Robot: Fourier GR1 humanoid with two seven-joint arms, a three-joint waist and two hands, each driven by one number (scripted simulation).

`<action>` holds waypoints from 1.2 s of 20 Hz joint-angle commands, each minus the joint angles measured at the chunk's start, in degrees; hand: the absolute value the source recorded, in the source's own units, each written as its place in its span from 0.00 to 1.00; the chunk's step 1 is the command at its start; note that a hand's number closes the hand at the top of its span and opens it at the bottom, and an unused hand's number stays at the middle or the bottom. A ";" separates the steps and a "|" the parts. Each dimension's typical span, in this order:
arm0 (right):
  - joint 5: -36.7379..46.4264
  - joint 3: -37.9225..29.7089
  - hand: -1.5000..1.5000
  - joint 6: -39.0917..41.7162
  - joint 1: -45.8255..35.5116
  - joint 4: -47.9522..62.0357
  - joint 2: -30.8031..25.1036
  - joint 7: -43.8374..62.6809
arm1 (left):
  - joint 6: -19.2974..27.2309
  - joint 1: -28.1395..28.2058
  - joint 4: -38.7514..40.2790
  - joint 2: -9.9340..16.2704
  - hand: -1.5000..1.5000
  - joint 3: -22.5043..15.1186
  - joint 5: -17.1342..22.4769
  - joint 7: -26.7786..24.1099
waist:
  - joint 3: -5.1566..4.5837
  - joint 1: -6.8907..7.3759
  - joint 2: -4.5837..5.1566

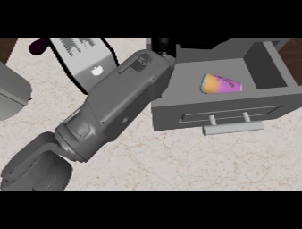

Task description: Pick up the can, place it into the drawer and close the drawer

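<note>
The can (220,84), orange and purple with small marks, lies on its side inside the open grey drawer (266,67). No hand touches it. My left forearm runs from the lower left up to the drawer's back left corner. Only a black part of my left hand (161,45) shows there, just left of the drawer's rear wall and up-left of the can. The drawer's front panel with its bar handle (232,128) faces the lower right. My right hand does not show.
A white, black-edged flat device (87,58) lies on the marble counter (200,161) beyond my left forearm. A dark purple object (39,46) sits at the top left. A large grey rounded shape (2,94) fills the left edge.
</note>
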 commanded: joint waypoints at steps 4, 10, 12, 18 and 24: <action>1.65 1.21 0.00 0.77 -0.56 -2.89 0.75 -0.80 | -0.02 -1.56 1.99 -0.01 0.00 -0.25 3.02 -2.57 | -0.03 -0.27 0.14; 11.63 -2.59 0.00 5.23 -4.59 -4.98 -6.49 -8.94 | 0.01 -1.09 -0.95 -0.01 0.00 0.41 4.93 -5.45 | -0.02 0.88 -0.11; 13.22 -0.12 0.00 4.92 -5.09 -7.17 -4.79 -8.98 | 1.05 0.03 -2.16 -0.01 0.00 -1.21 5.59 -6.77 | -0.04 0.83 -0.19; 29.34 6.97 0.00 3.02 -12.00 -7.76 -4.35 -11.49 | 1.04 -2.52 -0.53 -0.01 0.00 -0.41 5.98 -8.68 | -0.06 2.85 0.10; 47.29 18.63 0.00 0.42 -19.64 -4.91 -4.37 -9.84 | 1.54 -0.05 -4.02 -0.01 0.00 -0.85 7.28 -9.01 | -0.15 5.18 -0.38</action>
